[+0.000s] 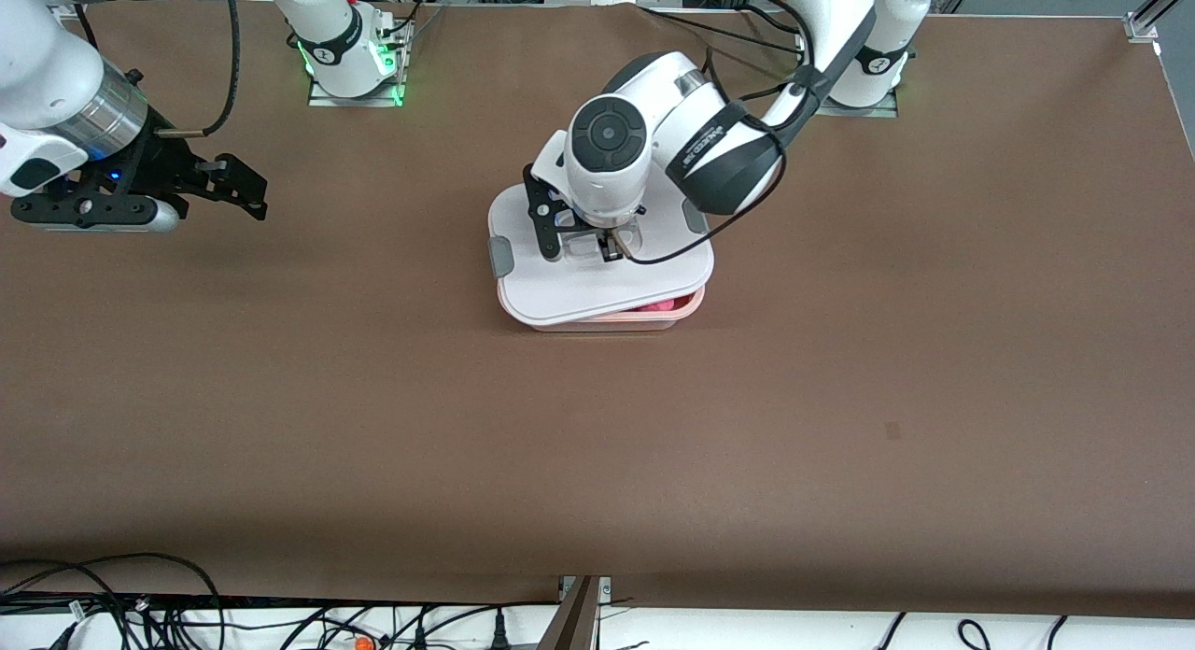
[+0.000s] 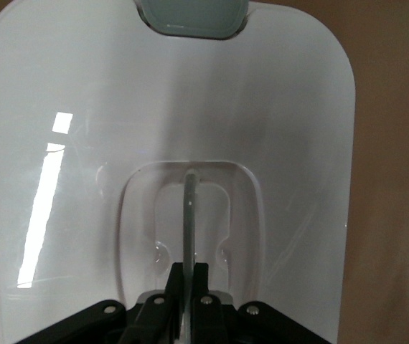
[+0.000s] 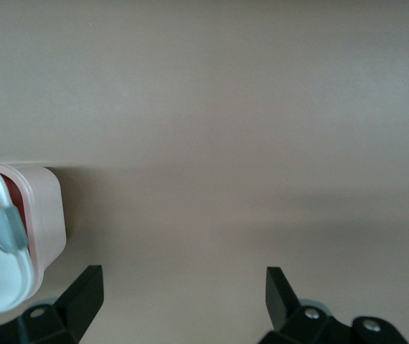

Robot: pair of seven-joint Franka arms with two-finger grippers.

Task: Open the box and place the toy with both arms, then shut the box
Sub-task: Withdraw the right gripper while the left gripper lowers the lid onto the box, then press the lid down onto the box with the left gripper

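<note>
While the left arm reaches down over the middle of the brown surface (image 1: pixel 840 398), its black two-finger gripper (image 1: pixel 597 246) is clenched on the thin upright handle (image 2: pixel 189 215) that sits in the recessed centre of a white plastic lid (image 1: pixel 597 281). Seen from the left wrist, the fingers (image 2: pixel 199 283) press together on that handle, with the smooth white lid spreading out around them and a grey side clip (image 2: pixel 192 17) at one edge.

That lid lies over a rounded-rectangular translucent pink plastic box (image 1: pixel 597 318), but not squarely: it is shifted toward the robots' bases and slightly turned, so the box's rim nearest the front camera shows under it. Through that uncovered strip, toward the left arm's end of the box, a sliver of a small hot-pink plush toy (image 1: pixel 658 305) is visible inside the box. Whether the lid rests on the rim or is held just above it cannot be told. A second grey clip (image 1: pixel 499 257) shows on the lid's edge toward the right arm's end.

Well apart from the box, the right arm waits above the surface toward its own end of the table. Its black gripper (image 1: pixel 245 190) is released, the two fingers (image 3: pixel 82 290) spread wide with nothing between them, and a corner of the pink box and a clip are in view beside it.
</note>
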